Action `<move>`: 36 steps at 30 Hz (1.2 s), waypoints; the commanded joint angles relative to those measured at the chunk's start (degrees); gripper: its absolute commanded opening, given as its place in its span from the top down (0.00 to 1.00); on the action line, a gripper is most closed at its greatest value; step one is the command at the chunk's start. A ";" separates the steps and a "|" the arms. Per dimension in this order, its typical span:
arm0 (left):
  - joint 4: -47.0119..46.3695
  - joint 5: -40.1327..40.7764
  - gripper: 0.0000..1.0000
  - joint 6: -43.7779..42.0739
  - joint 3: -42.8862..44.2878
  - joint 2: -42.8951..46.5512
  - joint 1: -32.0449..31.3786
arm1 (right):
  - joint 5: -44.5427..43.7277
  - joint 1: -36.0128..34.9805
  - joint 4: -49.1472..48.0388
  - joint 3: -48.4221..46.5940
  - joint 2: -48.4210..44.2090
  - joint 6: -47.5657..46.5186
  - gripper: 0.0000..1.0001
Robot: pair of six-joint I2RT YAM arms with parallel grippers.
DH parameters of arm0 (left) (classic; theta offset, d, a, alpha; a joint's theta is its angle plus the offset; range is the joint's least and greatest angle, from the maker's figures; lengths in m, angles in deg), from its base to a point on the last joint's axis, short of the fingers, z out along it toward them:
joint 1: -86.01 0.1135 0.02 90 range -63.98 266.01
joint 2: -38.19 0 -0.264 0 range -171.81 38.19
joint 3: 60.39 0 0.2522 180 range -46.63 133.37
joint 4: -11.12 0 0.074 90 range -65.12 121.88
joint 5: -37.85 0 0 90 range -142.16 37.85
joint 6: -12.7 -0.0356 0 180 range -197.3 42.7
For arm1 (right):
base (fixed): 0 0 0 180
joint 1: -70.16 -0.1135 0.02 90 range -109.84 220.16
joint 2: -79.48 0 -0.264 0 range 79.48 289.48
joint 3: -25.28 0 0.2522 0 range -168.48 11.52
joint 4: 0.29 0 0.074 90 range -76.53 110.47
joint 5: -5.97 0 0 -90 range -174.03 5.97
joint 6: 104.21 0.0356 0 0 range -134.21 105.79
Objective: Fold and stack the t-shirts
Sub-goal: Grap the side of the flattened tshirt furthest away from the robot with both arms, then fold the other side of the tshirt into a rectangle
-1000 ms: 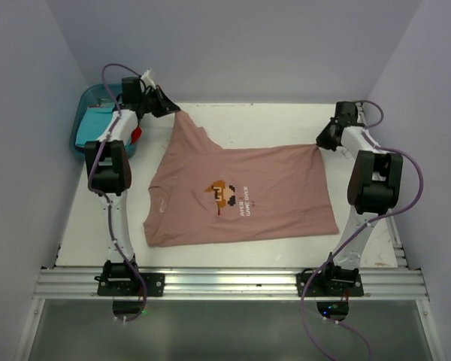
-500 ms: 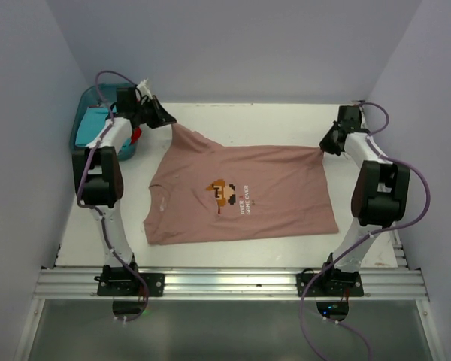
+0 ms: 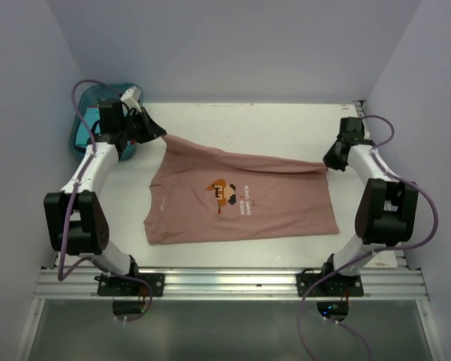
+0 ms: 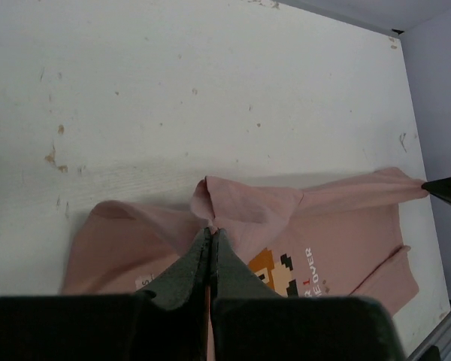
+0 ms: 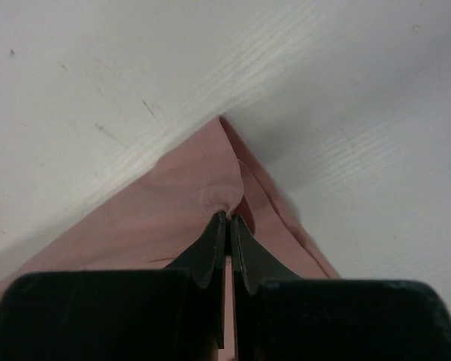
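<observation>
White table [image 3: 248, 120] carries the dusty pink t-shirt [image 3: 240, 203], print up, across its middle. Blue bin [image 3: 81, 137] sits at the far-left corner. Left pincer [image 3: 160, 134] and right pincer [image 3: 328, 163], each pressed together, pinch the shirt's far corners, the cloth stretched between them.

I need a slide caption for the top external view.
Left pincer and right pincer pinch far corners of the pink t-shirt on the table.
</observation>
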 commanded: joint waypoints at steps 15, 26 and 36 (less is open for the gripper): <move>13.32 9.27 1.00 -3.42 -16.25 17.58 0.24 | -2.12 -0.79 9.98 10.43 -14.72 -0.13 1.00; 18.33 9.72 1.00 -2.81 -21.26 23.38 0.16 | -3.17 -0.88 11.46 12.81 -14.99 -0.48 1.00; 21.06 9.36 1.00 -2.37 -25.31 28.56 -0.37 | -4.75 -0.96 11.65 13.25 -14.46 0.22 1.00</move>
